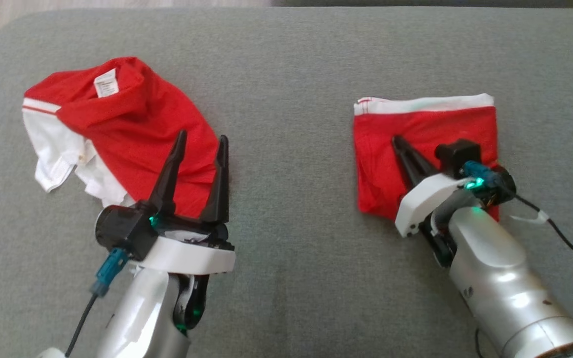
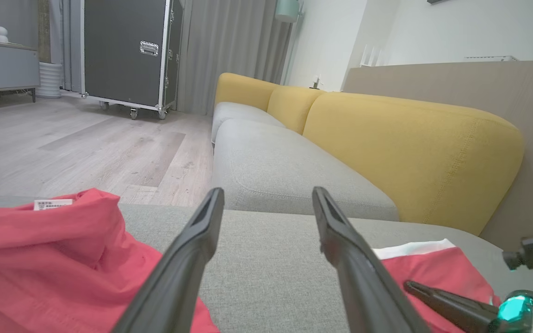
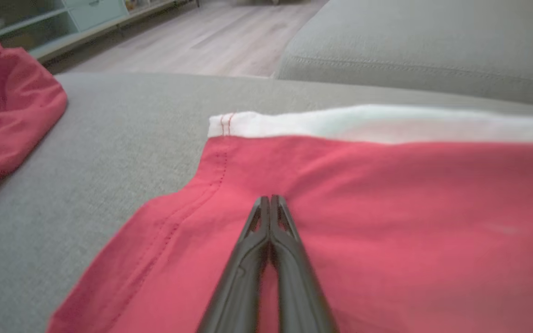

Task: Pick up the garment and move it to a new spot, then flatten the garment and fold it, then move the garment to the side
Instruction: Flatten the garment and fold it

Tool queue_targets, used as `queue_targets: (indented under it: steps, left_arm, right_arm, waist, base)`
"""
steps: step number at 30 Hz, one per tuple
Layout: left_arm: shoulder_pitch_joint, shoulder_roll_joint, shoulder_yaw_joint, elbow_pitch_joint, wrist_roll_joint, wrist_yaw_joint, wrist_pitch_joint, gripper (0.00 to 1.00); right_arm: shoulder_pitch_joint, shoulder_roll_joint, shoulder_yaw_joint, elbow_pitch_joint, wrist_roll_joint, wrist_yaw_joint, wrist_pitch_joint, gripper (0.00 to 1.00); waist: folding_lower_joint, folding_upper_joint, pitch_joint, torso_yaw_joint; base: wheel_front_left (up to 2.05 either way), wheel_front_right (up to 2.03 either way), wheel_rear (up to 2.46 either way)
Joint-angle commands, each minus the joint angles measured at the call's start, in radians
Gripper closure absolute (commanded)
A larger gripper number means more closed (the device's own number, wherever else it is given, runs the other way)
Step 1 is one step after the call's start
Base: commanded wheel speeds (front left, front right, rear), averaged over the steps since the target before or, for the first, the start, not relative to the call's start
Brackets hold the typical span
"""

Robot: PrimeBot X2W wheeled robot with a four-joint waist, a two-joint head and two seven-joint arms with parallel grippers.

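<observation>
We see two red and white pieces on the grey cushion point(image 1: 296, 64). On the left lies the crumpled garment point(image 1: 117, 129), bunched in a heap with its label facing up at the far side and white cloth spilling out toward the near left. On the right, well apart from it, lies the folded garment point(image 1: 426, 149), a flat, roughly square red shape with a white band point(image 3: 363, 125) along its far edge.

Our left gripper point(image 1: 203, 135) stands with its fingers spread wide and nothing between them. It sits at the near right edge of the crumpled garment. In the left wrist view the red cloth lies low and to the left of the fingers, with bare grey cushion showing between them.

Our right gripper point(image 1: 396, 140) has its fingers pressed together and grasps nothing that we can see. Its tips point toward the far left and rest over the left half of the folded garment, near the middle of the red cloth and short of the white band. We cannot tell whether the tips press on the cloth.
</observation>
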Motion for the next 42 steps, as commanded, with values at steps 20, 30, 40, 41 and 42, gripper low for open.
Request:
queue_targets:
  steps: [20, 30, 40, 41, 42]
  left_arm:
    - [0.078, 0.007, 0.132, -0.037, 0.023, -0.009, -0.008, 0.00]
    - [0.151, 0.007, 0.159, 0.015, 0.024, 0.018, -0.008, 0.00]
    - [0.156, 0.007, 0.154, 0.033, 0.033, 0.016, -0.008, 0.00]
    - [0.154, 0.007, 0.152, 0.033, 0.033, 0.015, -0.008, 0.00]
    - [0.152, 0.007, 0.150, 0.033, 0.033, 0.013, -0.008, 0.00]
  right_arm:
    - [0.325, -0.004, -0.347, -0.600, -0.107, 0.003, -0.002, 1.00]
    - [0.503, 0.016, -0.397, -0.723, -0.074, 0.003, -0.002, 0.00]
    - [0.527, 0.017, -0.375, -0.735, -0.051, 0.003, -0.002, 0.00]
    - [0.526, 0.017, -0.373, -0.727, -0.049, 0.003, -0.002, 0.00]
    - [0.524, 0.017, -0.371, -0.721, -0.053, 0.003, -0.002, 0.00]
  waist:
    - [0.0000, 0.0000, -0.171, -0.212]
    - [0.0000, 0.0000, -0.211, -0.257]
    - [0.0000, 0.0000, -0.212, -0.242]
    - [0.0000, 0.0000, -0.212, -0.238]
    - [0.0000, 0.0000, -0.211, -0.233]
  base:
    - [0.00, 0.00, 0.00]
    - [0.00, 0.00, 0.00]
    - [0.00, 0.00, 0.00]
    - [0.00, 0.00, 0.00]
    - [0.00, 0.00, 0.00]
